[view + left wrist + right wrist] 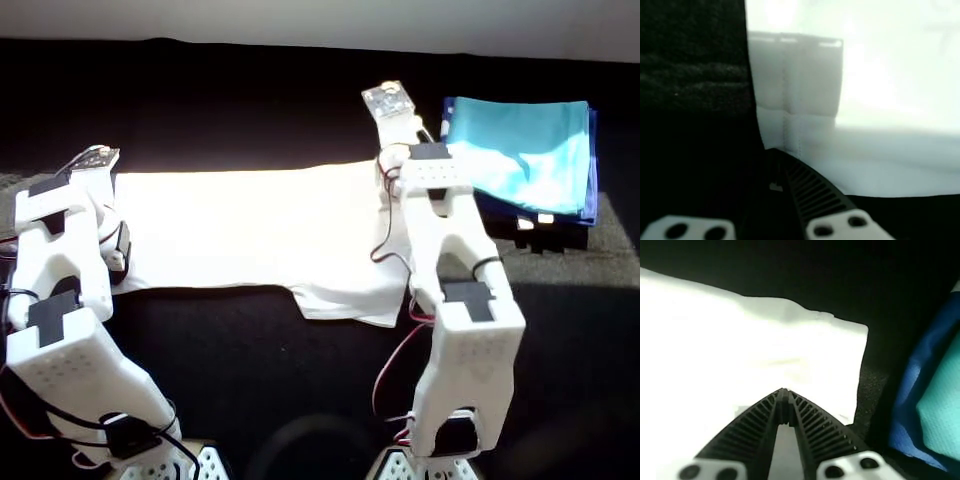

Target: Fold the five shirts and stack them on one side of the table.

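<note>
Your right pincer is closed tip-to-tip over the white shirt at the edge nearest the folded stack; can't tell if it's nipped cloth. Your left pincer sits at the opp. hem, shut. Shirt lies flat on the counter, prob. staged for folding.
</note>
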`<state>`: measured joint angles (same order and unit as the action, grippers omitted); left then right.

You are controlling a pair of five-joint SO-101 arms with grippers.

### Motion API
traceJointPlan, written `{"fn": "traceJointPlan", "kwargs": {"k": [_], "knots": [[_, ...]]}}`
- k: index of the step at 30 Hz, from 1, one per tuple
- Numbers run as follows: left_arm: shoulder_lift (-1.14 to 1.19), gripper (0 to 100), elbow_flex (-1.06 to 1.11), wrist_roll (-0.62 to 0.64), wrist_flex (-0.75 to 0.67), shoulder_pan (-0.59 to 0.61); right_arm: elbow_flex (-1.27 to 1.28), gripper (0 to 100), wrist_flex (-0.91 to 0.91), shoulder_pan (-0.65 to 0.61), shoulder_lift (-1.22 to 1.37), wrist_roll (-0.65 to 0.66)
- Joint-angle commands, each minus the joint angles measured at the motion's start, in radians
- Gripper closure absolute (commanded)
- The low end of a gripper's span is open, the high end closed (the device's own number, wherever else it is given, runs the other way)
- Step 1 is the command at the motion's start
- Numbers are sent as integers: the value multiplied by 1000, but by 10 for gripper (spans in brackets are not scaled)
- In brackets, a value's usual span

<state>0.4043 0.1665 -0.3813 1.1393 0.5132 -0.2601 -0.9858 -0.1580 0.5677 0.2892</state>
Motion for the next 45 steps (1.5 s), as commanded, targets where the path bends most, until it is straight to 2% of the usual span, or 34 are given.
{"fn": "traceJointPlan", "kwargs": {"k": [1,6,10,26,29,39,42,45], "knots": [[4,991,2,3,-31,-7,-329,992,7,51,179,2],[4,991,2,3,-31,-7,-595,992,5,97,423,2],[4,991,2,3,-31,-7,-763,992,-31,107,524,2],[4,991,2,3,-32,-7,-1495,992,-708,59,541,6],[4,991,2,3,-32,-7,-1511,989,-780,42,535,6],[4,991,2,3,-32,-7,-1480,984,-783,12,458,5],[4,991,2,3,-32,-7,-1359,971,-783,-15,332,5],[4,991,2,3,-32,-7,-1135,967,-783,-51,162,5]]}}
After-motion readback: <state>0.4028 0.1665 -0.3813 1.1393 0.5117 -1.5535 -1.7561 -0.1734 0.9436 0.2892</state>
